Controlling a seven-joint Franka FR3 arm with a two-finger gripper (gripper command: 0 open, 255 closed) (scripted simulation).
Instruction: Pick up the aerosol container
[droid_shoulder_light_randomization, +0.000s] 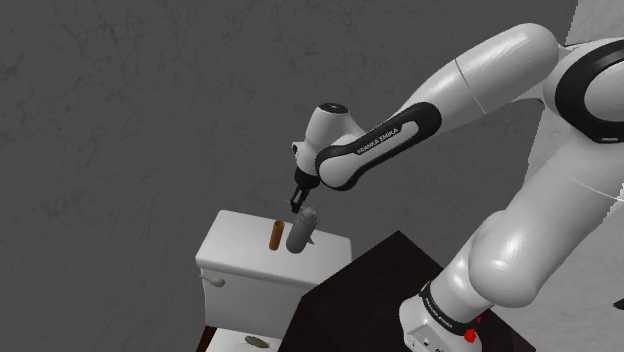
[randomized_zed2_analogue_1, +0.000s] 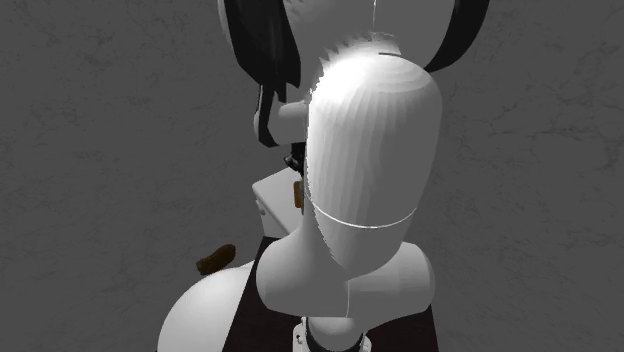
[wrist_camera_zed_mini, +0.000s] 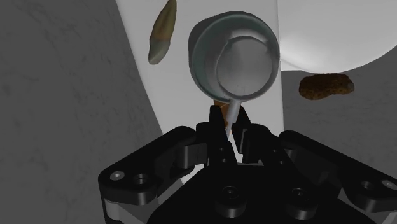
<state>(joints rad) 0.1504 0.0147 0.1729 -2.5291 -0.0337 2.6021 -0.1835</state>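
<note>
1. The can (droid_shoulder_light_randomization: 300, 232), grey and metallic-looking, is hanging tilted right under the end effector (droid_shoulder_light_randomization: 299, 203). Its upper end is meeting the fingertips and its lower end is reaching down to the lid of a white toilet tank (droid_shoulder_light_randomization: 235, 250). Whether it is touching the lid cannot be told.
2. In the wrist view the can (wrist_camera_zed_mini: 235, 60) is showing end-on, with its round face sitting just beyond the end effector (wrist_camera_zed_mini: 227, 141).
3. The end effector is closing tight. Its black fingers (wrist_camera_zed_mini: 215, 139) are standing almost together and pinching a thin pale sliver that is running up to the can's rim.
4. A brown stick (droid_shoulder_light_randomization: 276, 235) is standing upright on the tank lid. It is below the end effector, just beside the can on the shoulder view's left, and apart from the fingers.
5. Farther beyond the end effector in the wrist view, an olive tapered piece (wrist_camera_zed_mini: 162, 32) is lying on one side of the can and a brown lump (wrist_camera_zed_mini: 326, 86) on the other. Both are well apart from the fingers.
6. The white arm (droid_shoulder_light_randomization: 470, 80) is reaching out from above the dark stand (droid_shoulder_light_randomization: 370, 290), carrying the end effector down over the tank.
</note>
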